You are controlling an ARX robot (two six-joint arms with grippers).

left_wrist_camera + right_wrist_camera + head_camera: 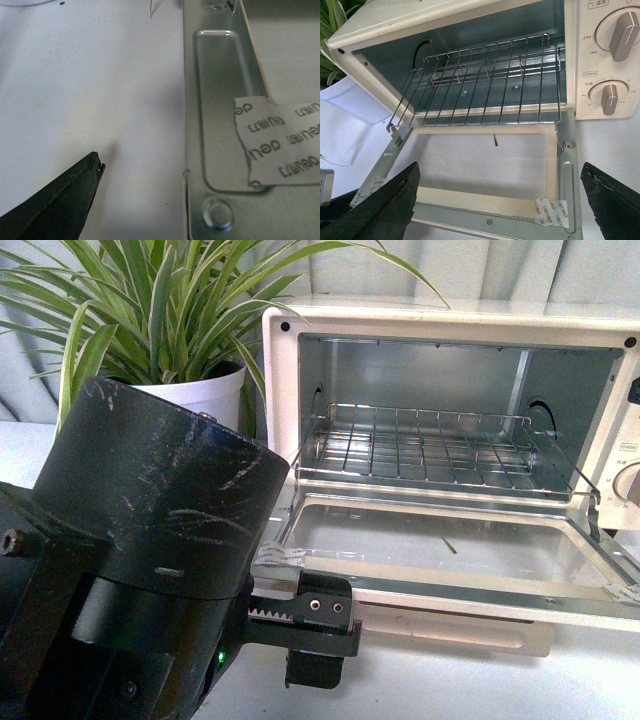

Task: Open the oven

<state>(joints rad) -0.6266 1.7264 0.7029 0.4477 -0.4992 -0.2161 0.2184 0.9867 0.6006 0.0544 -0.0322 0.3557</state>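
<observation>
Right end effector (500, 170) is spread wide, empty, before the oven (450, 330); left end effector (315, 640) I cannot tell, only one finger (60, 205) in view. Tape (280, 145) on the door (450, 540) reads "deli"; dial (620, 35) marks 230 and 190. Oven sits on the white worktop (450, 680), door down flat, mouth facing the robot, long axis left-right, right edge cropped.

A scuffed matte-black cylindrical arm housing (150, 490) bears pale scratches, a small slot and 1 green light (220, 656). Below it, a pale toothed rack (268, 612) meets a black block (318, 645) with 2 silver screws (325, 607). The right arm's black wedge fingers (380, 205) have chipped edges
</observation>
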